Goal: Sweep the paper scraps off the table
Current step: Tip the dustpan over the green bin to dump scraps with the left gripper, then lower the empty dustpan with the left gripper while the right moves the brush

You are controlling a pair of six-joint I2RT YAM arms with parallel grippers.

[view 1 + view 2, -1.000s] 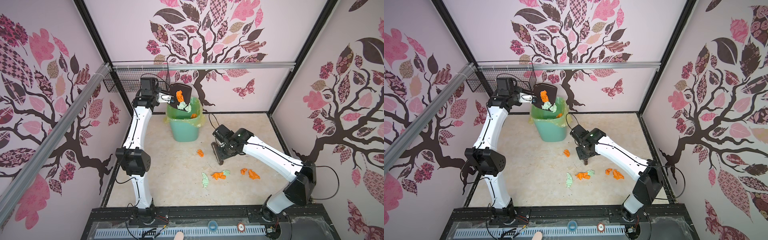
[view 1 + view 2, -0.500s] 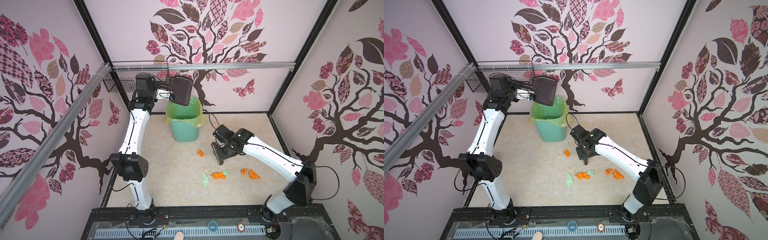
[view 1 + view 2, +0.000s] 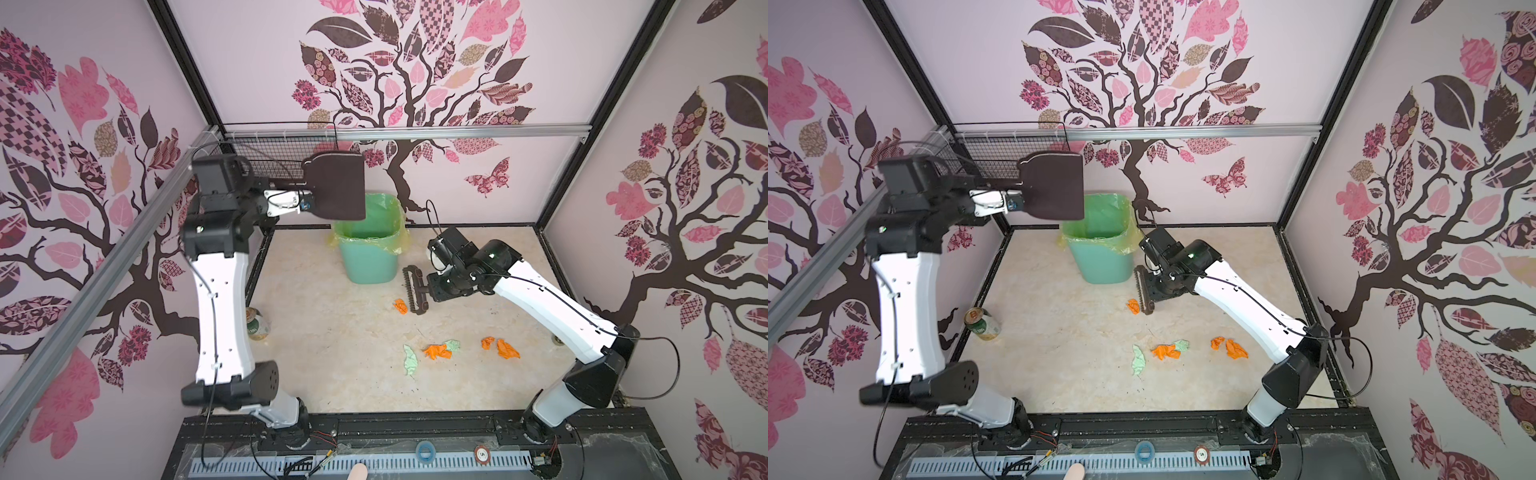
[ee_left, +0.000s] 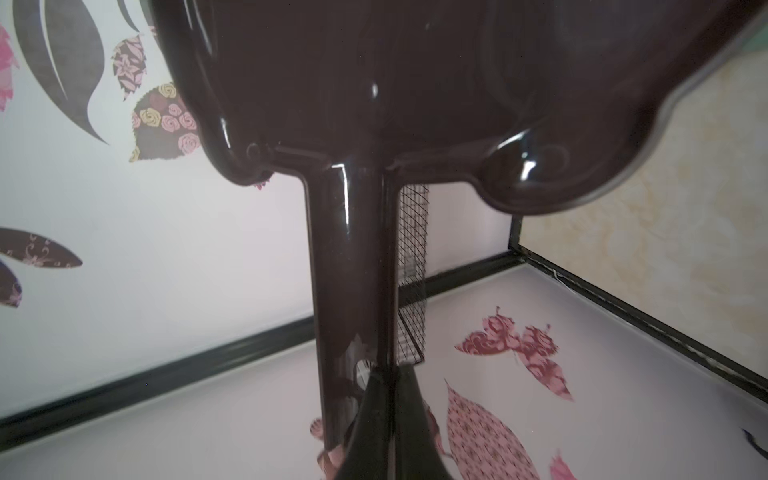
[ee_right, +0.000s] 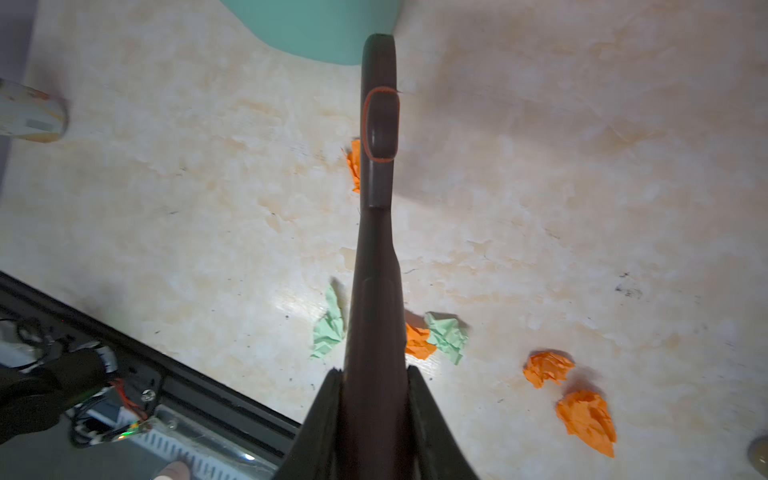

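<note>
At the left edge of the tabletop (image 3: 332, 374) a tin can (image 3: 982, 324) stood upright, just behind the left arm (image 3: 220, 316). In the upper left of both top views, the left jaws were closed tight on the handle of a dark brown dustpan (image 3: 338, 187). It hung high in the air, with its far edge over the near left rim of the bin. In the wrist view the pan's glossy underside filled the top of the frame.

The green bin (image 3: 370, 266), lined with a yellow-green bag (image 3: 384, 216), stood at the back centre of the tabletop.

Right of the bin, the right jaws were clamped shut on the handle of a dark brush (image 3: 413, 291), whose head hung low over the tabletop. One orange scrap (image 3: 400, 306) lay just left of the brush head.

The other paper scraps lay in the lower centre and right, well apart from the bin: a green one (image 3: 410, 360), an orange one (image 3: 437, 351) touching a second green one (image 3: 453, 345), then two more orange ones (image 3: 487, 342) (image 3: 508, 349).
</note>
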